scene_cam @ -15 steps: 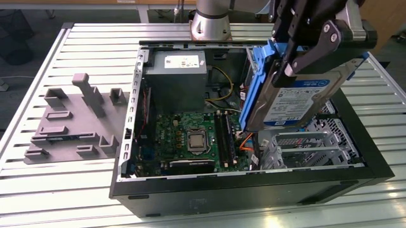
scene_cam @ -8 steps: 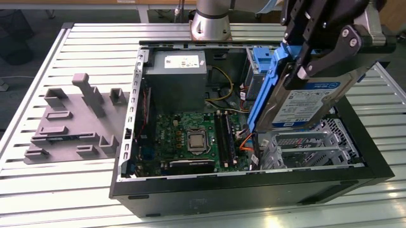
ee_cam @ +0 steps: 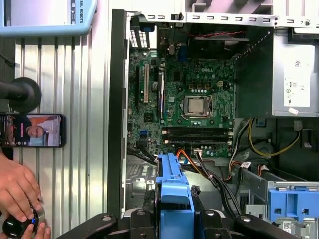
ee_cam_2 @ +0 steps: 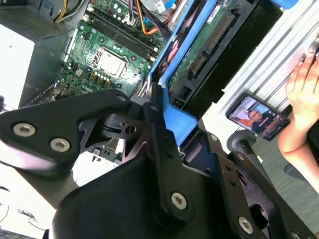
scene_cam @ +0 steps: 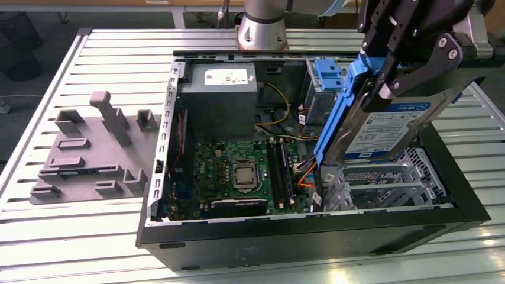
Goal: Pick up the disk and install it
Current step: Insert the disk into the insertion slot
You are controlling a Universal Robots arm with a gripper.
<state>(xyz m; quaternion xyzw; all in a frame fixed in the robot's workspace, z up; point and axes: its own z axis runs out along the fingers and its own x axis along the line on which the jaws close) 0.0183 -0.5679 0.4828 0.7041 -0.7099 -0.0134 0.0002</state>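
The pincer (scene_cam: 397, 83) pinches the disk (scene_cam: 388, 131) by its blue frame, tilted on edge over the open computer case (scene_cam: 300, 234) on the tabletop (scene_cam: 94, 236), lower edge close above the metal drive cage (scene_cam: 379, 183); open room lies over the motherboard (scene_cam: 236, 171) alongside

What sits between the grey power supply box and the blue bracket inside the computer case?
Loose yellow and black cables cross the gap between the power supply box and the blue bracket, in the exterior view.
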